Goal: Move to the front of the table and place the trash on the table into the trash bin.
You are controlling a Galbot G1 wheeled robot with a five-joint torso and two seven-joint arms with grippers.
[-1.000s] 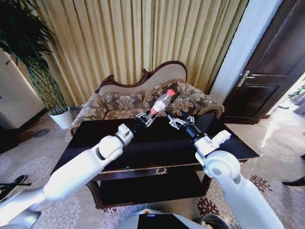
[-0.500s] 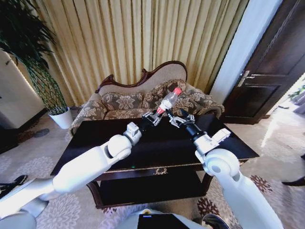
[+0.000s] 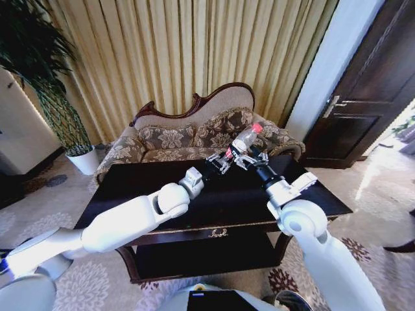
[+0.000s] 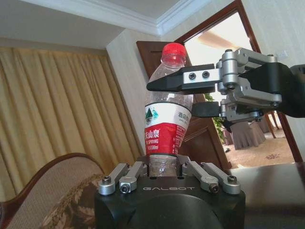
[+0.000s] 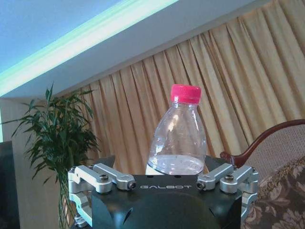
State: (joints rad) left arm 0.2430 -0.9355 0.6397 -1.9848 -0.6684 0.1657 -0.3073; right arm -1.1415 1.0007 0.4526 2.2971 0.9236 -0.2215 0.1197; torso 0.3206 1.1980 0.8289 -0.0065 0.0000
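Head view: I see both my arms reach out over the dark desk [image 3: 130,188]. My left hand [image 3: 222,161] pinches the bottom of the bottle [image 3: 244,140] and holds it up in the air above the far side of the desk, its red cap tipped toward the sofa [image 3: 170,139]. My right hand [image 3: 249,155] is right at the bottle too. In the left wrist view its fingers [image 4: 183,80] are spread around the bottle's top, near the cap.
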